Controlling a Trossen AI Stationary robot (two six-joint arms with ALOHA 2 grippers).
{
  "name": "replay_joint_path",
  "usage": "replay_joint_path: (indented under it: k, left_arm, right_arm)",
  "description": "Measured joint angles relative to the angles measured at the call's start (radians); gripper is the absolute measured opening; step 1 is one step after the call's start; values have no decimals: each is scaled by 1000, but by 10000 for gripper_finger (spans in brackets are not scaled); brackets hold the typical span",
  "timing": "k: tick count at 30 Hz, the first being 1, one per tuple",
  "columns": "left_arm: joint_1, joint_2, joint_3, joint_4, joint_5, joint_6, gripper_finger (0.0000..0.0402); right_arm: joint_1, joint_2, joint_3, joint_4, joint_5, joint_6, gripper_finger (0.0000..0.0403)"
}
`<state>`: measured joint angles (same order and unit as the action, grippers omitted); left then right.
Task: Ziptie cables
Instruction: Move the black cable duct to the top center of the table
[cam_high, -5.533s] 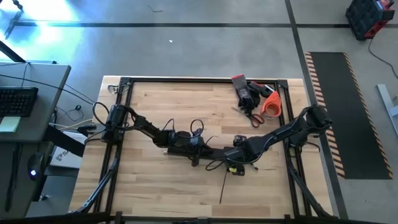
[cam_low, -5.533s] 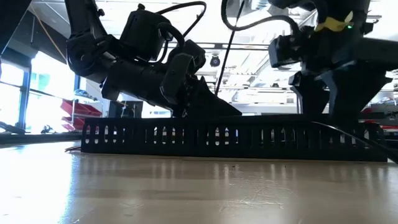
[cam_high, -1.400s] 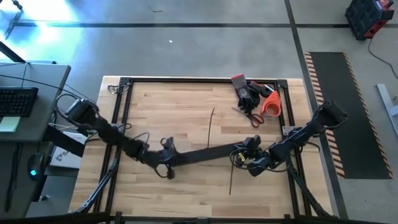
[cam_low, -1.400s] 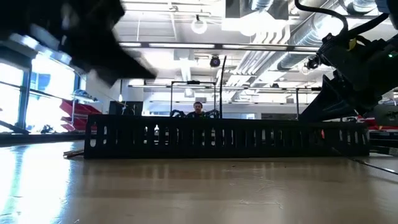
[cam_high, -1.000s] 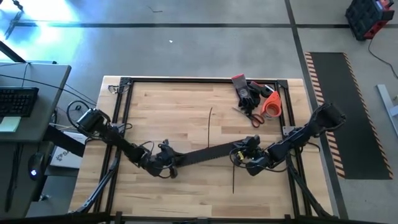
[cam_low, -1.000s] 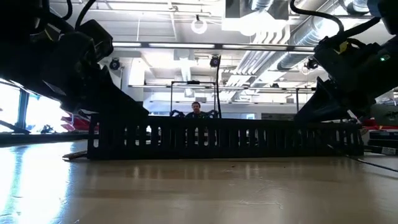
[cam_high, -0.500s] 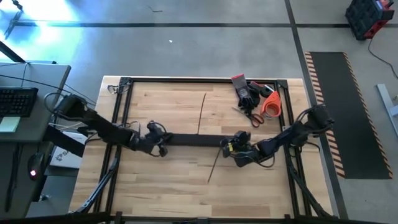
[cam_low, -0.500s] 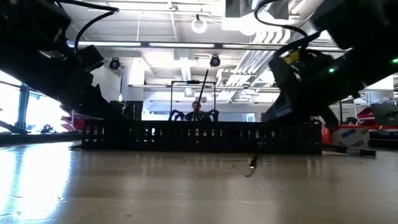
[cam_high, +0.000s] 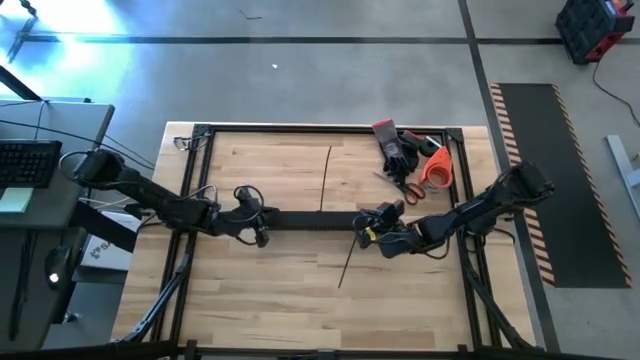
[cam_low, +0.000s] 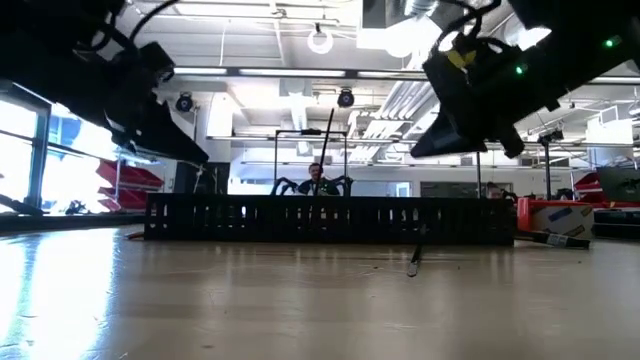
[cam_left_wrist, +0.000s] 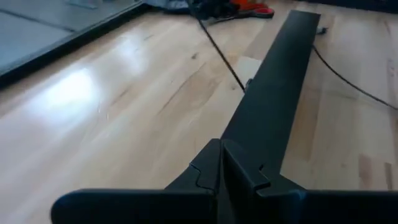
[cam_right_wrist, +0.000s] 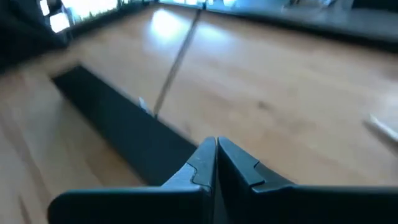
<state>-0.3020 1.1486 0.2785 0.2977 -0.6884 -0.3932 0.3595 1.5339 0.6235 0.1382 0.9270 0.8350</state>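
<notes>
The cables (cam_high: 327, 180) lie as a thin dark bundle across the flat black perforated bar (cam_high: 310, 222) in the middle of the worktop (cam_high: 290, 300), one end running toward the far edge, the other trailing toward the near edge. The left tool (cam_high: 262, 222) is pinched shut at the bar's left end and the right tool (cam_high: 366, 228) shut at its right end, both above the bar without touching it. The cables cross between both tools, nearer the right one, held by neither.

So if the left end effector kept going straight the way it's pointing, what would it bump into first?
Probably the black bar. The shut left end effector points right along it, at its near end.
</notes>
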Motion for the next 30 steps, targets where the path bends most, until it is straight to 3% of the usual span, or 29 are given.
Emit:
replay_joint_path:
  k: [6,14,19,30]
  left_arm:
    - [45,157,-18,59,25,-81,0]
    - [120,280,-16,50,-60,-176,0]
    - [154,220,-24,-1,-49,-108,0]
    - [240,-89,-29,-191,17,30,0]
  right_arm:
    - [-2,63,-14,-133,-126,113,0]
    - [-44,194,-28,-28,-43,180,0]
    - [-105,208,-31,68,-60,115,0]
    - [-271,224,8,142,-109,34,0]
